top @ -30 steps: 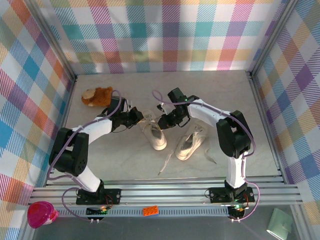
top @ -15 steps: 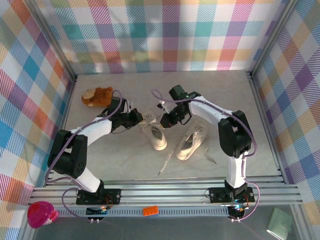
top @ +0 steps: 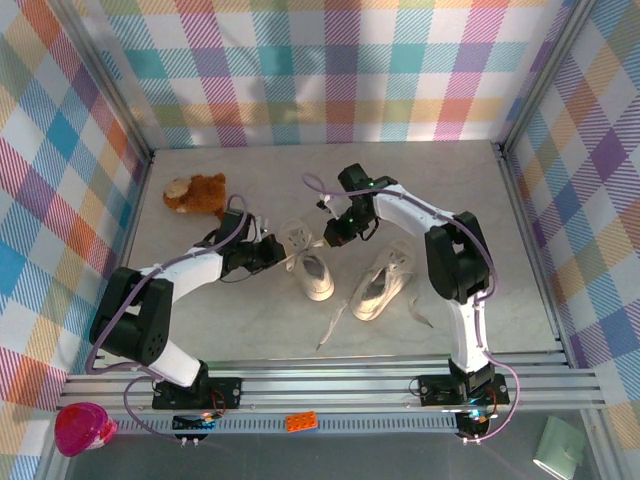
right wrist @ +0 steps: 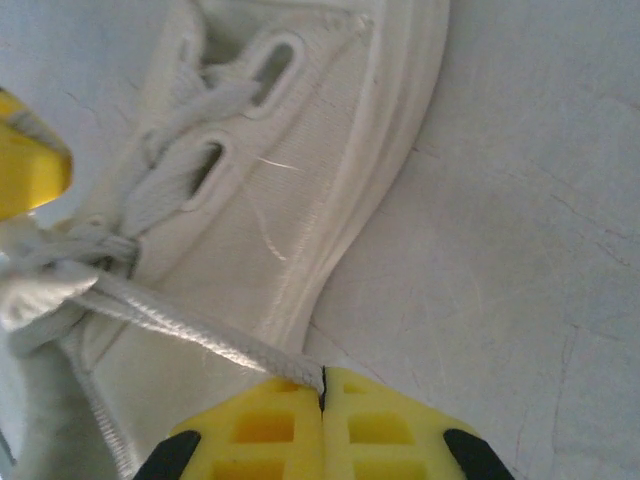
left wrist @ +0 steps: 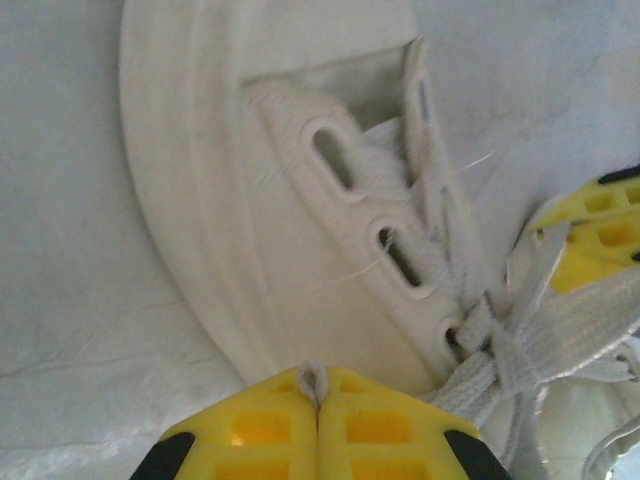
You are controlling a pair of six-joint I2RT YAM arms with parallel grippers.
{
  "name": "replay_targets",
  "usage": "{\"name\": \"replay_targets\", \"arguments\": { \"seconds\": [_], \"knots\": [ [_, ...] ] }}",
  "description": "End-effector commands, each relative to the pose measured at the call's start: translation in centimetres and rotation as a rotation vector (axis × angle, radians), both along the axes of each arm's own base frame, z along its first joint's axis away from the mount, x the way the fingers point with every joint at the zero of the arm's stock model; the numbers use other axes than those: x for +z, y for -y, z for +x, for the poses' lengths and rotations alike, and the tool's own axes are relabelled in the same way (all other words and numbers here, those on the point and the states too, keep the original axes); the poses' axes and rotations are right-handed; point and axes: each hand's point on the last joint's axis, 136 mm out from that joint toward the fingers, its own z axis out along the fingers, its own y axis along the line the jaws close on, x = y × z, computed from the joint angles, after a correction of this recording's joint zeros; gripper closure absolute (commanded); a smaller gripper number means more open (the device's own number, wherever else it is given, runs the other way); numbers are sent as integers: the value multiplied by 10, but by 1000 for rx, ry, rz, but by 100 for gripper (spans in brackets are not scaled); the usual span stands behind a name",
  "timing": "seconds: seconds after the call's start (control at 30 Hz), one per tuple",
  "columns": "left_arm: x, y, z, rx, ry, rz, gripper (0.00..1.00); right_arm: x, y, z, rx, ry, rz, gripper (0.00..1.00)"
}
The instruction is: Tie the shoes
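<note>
two shoes (top: 345,275) on the bench (top: 230,330), both mid-bench, side by side and a little apart. left shoe (top: 312,268) sits between the two pincers, right shoe (top: 380,285) just right of it, tilted, with loose laces (top: 333,325) trailing toward the near edge. two arms in frame. left pincer (top: 275,250) is at the left shoe's left side, pressed together, pinching a bit of white lace (left wrist: 316,376) at its tips. right pincer (top: 331,236) is at the far right of the same shoe, also pressed together, pinching a lace strand (right wrist: 190,332) that runs taut to the crossed laces over the eyelets. one brown plush toy (top: 195,192) at the far left of the bench, well apart from the shoes. off the bench near the arm bases: one pink object (top: 85,428), one orange brick (top: 301,421).
</note>
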Motion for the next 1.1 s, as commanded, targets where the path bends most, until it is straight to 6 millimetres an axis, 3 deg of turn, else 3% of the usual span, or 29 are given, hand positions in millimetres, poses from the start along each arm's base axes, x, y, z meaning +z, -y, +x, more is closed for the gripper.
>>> {"name": "replay_targets", "arguments": {
  "seconds": [0.0, 0.17, 0.27, 0.3, 0.33, 0.37, 0.43, 0.6, 0.73, 1.07],
  "knots": [
    [-9, -8, -11, 10, -21, -2, 100, -9, 18, 15, -60, -5, -56, 100],
    [-8, -20, -15, 45, -14, 9, 100, -15, 23, 19, -79, -25, -56, 100],
    [-2, -17, -13, 24, 10, -7, 100, -4, 13, 14, -53, -30, 22, 99],
    [2, -17, -11, 16, 22, -1, 93, 1, 10, 11, -50, -36, 45, 79],
    [7, -17, -9, 3, 30, 22, 74, 6, 9, 7, -51, -46, 64, 66],
    [14, -20, -7, -7, 44, 55, 62, 8, 8, 3, -52, -58, 81, 56],
    [24, -27, -4, -18, 64, 118, 51, 7, 7, -6, -61, -88, 99, 51],
    [53, -49, 2, -4, 100, 178, 44, -6, -2, -35, -84, -191, 118, 52],
    [77, -68, 9, 36, 141, 171, 44, -4, -27, -48, -69, -221, 170, 55],
    [118, -88, 15, 45, 215, 181, 44, 1, -87, -32, -20, -203, 204, 57]
  ]
}}
